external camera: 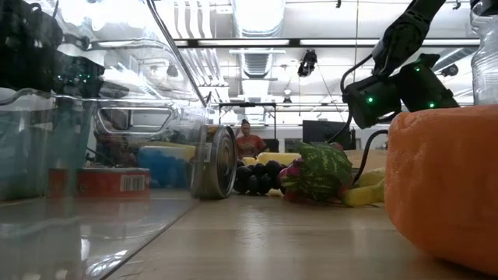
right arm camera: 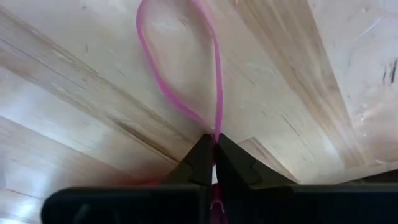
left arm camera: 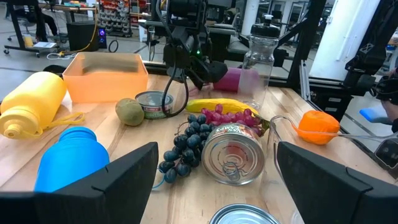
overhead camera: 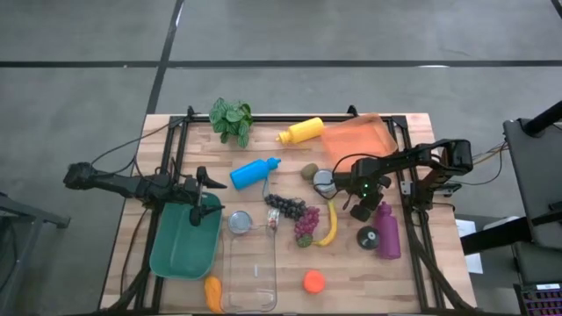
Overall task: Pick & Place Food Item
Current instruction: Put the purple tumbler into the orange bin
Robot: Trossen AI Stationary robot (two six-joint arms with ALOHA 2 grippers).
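My right gripper (right arm camera: 214,142) is shut on a thin pink cord loop (right arm camera: 180,68) over the wooden table top. In the high view it stands (overhead camera: 362,211) right beside the cap end of a magenta bottle (overhead camera: 387,230) that lies on its side. A banana (overhead camera: 330,224), dark grapes (overhead camera: 285,207), red grapes (overhead camera: 306,224), a kiwi (overhead camera: 310,170) and an orange (overhead camera: 314,281) lie on the table, untouched. My left gripper (overhead camera: 206,195) waits open at the left, over the green bin (overhead camera: 180,246). My right gripper pinches the pink loop at its narrow end (right arm camera: 217,127), where the two strands run together, between its two fingertips. The fingers come steeply from above. The loop spreads out ahead of the fingers over the wood; whether it rests on the table I cannot tell.
An orange tray (overhead camera: 357,139), a yellow bottle (overhead camera: 301,132), a blue bottle (overhead camera: 255,172) and a plant (overhead camera: 231,118) stand at the back. Cans (overhead camera: 325,183) (overhead camera: 240,221), a black lid (overhead camera: 368,237) and a clear container (overhead camera: 250,272) crowd the middle and front.
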